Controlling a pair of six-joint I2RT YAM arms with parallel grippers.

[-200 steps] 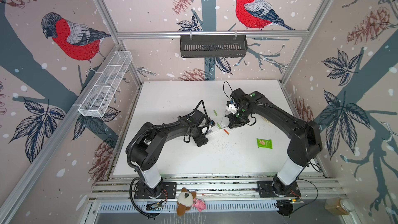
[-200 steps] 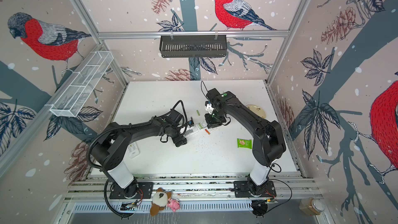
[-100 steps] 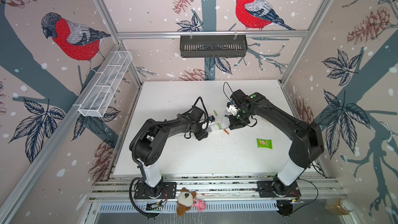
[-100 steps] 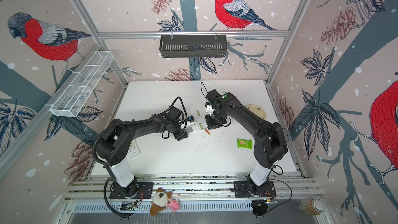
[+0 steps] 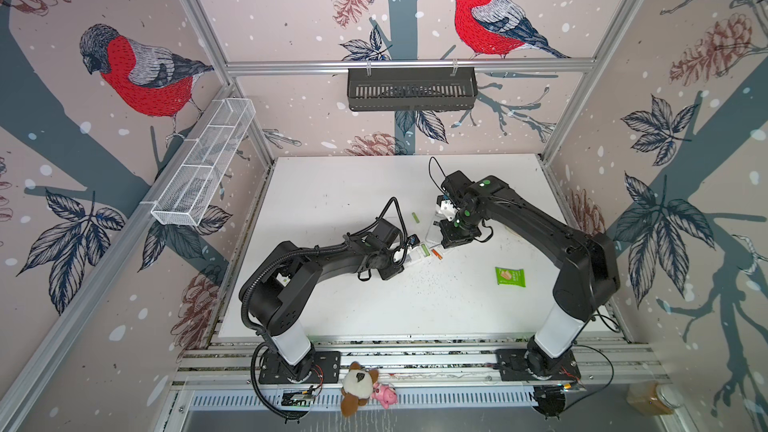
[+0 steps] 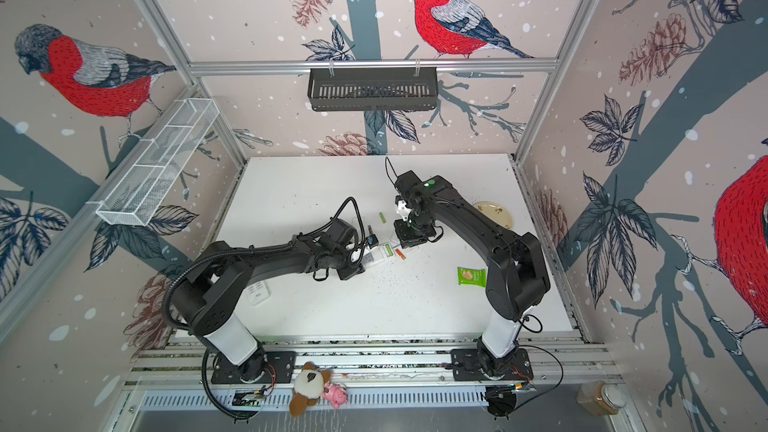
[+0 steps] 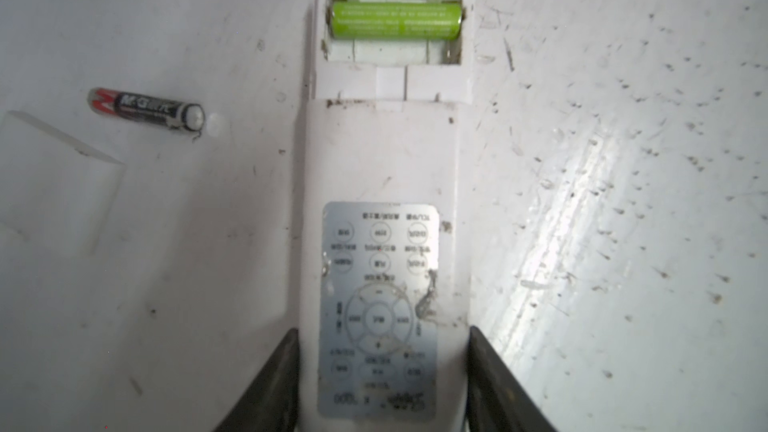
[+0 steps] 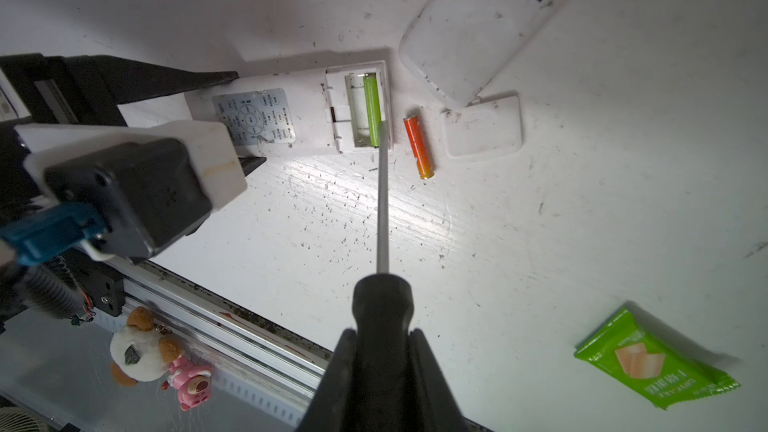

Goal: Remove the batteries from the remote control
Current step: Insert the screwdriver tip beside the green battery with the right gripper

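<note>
The white remote control (image 7: 382, 151) lies with its battery compartment open, and one lime green battery (image 7: 395, 18) sits in the far slot. My left gripper (image 7: 383, 330) is shut on the remote's sides, a finger pressed to each edge. My right gripper (image 8: 383, 331) is shut on a black-handled screwdriver (image 8: 382, 201), whose tip is held clear of the green battery (image 8: 372, 110). Loose on the table lie an orange-red battery (image 8: 419, 147), a black battery (image 7: 145, 109) and another green battery (image 5: 414, 218).
The white battery cover (image 8: 482, 126) and a second white remote (image 8: 478, 27) lie just beyond the compartment. A green snack packet (image 5: 510, 276) lies to the right. A small plate (image 6: 492, 214) sits behind the right arm. Another white remote (image 6: 258, 293) lies under the left arm.
My left gripper has moved in towards the remote control and closed its fingers onto its sides. The right gripper and screwdriver have hardly moved.
</note>
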